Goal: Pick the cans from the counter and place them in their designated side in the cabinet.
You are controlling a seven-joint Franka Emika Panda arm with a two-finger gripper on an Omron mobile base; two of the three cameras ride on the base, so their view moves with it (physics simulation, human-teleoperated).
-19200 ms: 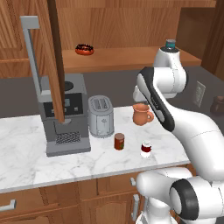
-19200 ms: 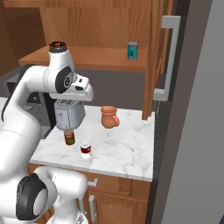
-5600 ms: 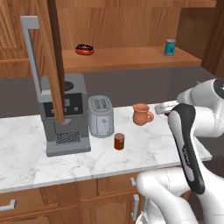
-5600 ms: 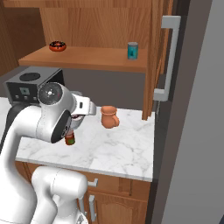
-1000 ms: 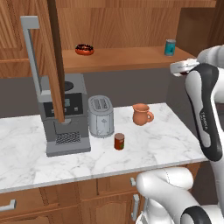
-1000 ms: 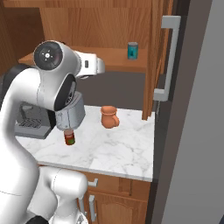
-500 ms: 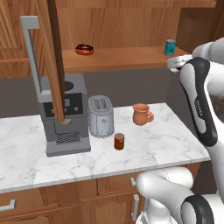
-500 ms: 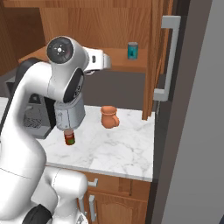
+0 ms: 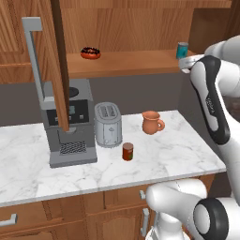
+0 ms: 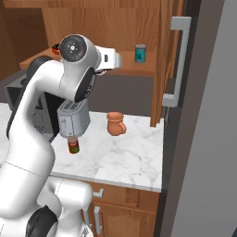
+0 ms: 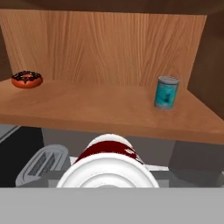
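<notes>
Near the front edge of the shelf board [image 11: 109, 113], toward its right end, the gripper [image 10: 118, 60] is closed on the white can with dark red bands [image 11: 109, 162], carried lying along the hand axis. Open board lies between the donut [image 11: 27, 79] at the left end and the teal-blue can [image 11: 166, 92] at the right end. Reddish-brown can [image 9: 127, 152] stands mid-counter [image 9: 187, 154], just in front of the toaster [image 9: 108, 124]; mug [image 9: 151, 123] toward the right edge. Since half a second ago the hand has drawn closer to the shelf's front edge
</notes>
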